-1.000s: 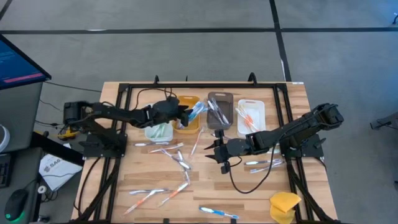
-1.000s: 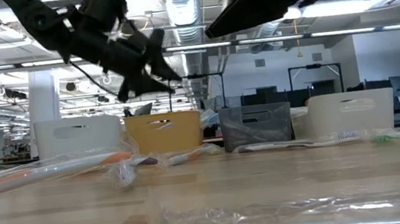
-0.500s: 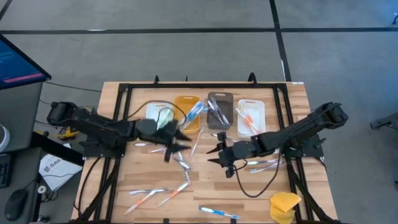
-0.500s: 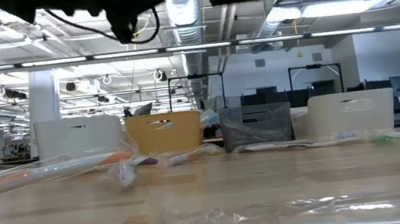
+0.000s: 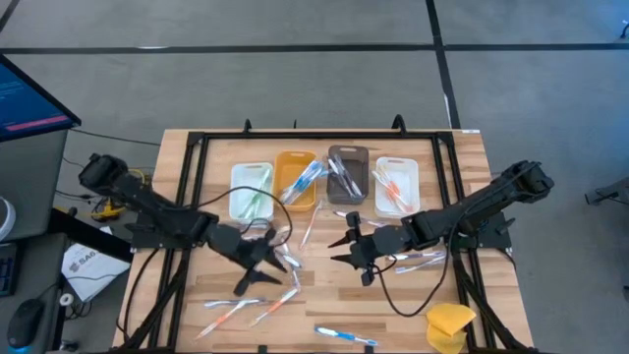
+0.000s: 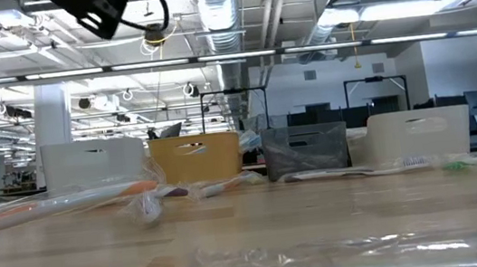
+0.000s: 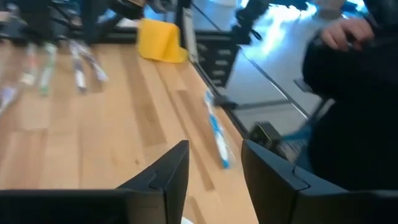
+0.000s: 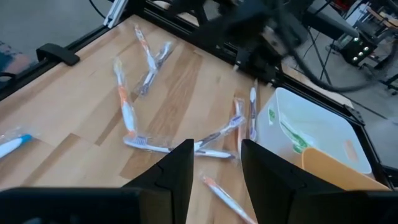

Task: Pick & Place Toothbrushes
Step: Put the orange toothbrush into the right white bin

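While toothbrushes (image 5: 278, 250) scatter (wrapped), sponge (image 5: 449, 325) cornered

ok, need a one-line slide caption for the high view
Both grippers, left and right, hover empty over loose toothbrushes near four bins on the wooden table.

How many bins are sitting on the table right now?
4, in a row along the table's far edge: white bin, orange bin, grey bin, second white bin. All four hold toothbrushes.

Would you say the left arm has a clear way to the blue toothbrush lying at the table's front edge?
Probably yes: the left pincer hovers open, empty; it is high enough to pass over the orange-handled toothbrushes between it and the blue toothbrush.
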Robot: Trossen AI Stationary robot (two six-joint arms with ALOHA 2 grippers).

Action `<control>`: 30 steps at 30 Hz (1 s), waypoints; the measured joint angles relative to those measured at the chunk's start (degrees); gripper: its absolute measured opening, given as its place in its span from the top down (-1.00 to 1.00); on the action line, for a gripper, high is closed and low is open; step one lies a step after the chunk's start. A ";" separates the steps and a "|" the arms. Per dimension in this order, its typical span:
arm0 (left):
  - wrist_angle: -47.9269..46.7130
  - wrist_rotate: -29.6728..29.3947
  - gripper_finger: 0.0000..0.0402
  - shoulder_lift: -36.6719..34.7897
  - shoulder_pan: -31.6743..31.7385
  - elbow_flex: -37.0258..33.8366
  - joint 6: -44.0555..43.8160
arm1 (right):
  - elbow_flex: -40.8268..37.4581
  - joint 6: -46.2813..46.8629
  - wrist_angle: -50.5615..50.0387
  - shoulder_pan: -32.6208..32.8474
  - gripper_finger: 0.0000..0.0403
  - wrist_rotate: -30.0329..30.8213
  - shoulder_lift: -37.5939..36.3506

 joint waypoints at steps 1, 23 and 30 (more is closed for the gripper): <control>-0.28 -0.42 0.31 0.00 -0.84 0.00 0.02 | 0.00 0.00 0.00 0.00 0.36 -0.02 0.02; 4.98 -7.81 0.35 13.62 -8.70 -1.92 -10.91 | 0.00 -7.50 2.92 -1.32 0.36 -0.02 0.06; 5.53 -7.56 0.33 16.25 -9.96 -1.81 -18.24 | 0.00 -7.50 2.91 -3.63 0.36 -0.02 0.06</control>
